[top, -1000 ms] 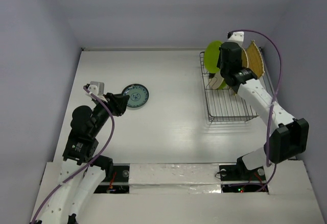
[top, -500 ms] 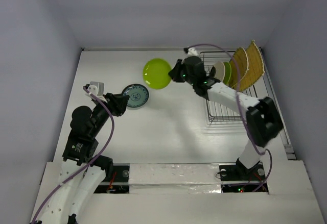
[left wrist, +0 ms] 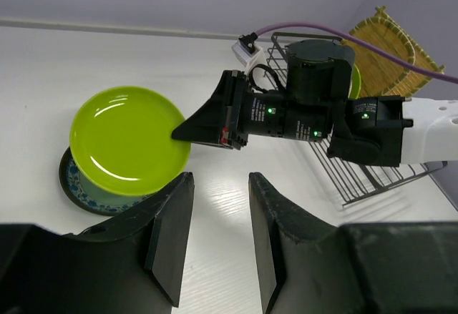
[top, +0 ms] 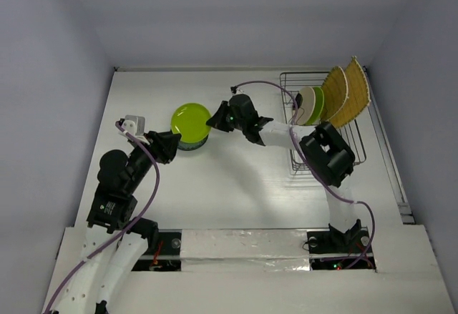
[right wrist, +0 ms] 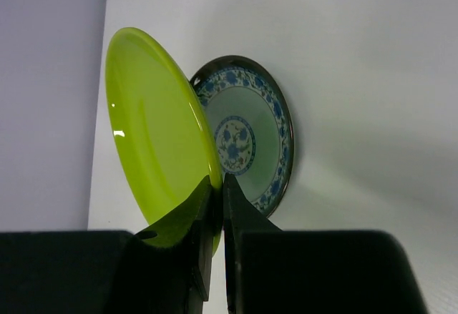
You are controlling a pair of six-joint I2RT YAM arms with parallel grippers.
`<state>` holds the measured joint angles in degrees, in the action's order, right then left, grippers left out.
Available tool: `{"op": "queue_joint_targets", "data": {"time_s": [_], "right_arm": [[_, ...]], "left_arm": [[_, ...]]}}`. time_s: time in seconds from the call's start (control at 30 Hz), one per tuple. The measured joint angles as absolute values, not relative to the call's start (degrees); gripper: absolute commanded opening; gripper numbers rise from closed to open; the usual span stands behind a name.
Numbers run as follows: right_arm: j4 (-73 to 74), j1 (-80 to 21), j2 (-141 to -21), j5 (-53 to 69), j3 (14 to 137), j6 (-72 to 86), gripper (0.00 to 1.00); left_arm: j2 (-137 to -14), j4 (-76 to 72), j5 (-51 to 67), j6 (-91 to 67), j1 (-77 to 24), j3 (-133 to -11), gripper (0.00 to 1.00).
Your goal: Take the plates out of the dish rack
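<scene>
**Lime green round plate [top: 187, 121] in the right gripper [left wrist: 182, 134]**

It is left of centre in the overhead view, face up and slightly tilted, over a teal-grey round plate with blue pattern [right wrist: 243, 139] on the white table [top: 236, 178]. The black fingers are closed on its right rim. The left gripper [left wrist: 218, 235] stands open, empty.

Bright, even light; soft shadows; glare spots on green plate [left wrist: 130, 141]
</scene>
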<state>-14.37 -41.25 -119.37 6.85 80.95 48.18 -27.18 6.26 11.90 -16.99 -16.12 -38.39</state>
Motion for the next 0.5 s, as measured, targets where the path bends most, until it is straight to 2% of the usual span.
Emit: {"op": "queue_joint_targets", "data": {"time_s": [0.3, 0.5], "right_arm": [[-14.5, -41.71, -122.76, 6.92, 84.53, 50.59, 0.12], [-12.56, -42.57, -124.2, 5.89, 85.36, 50.78, 0.3]], "left_arm": [[-27.16, 6.24, 12.01, -16.99, -16.12, -38.39, 0.34], [-27.16, 6.24, 12.01, -16.99, -16.12, -38.39, 0.34]]}}
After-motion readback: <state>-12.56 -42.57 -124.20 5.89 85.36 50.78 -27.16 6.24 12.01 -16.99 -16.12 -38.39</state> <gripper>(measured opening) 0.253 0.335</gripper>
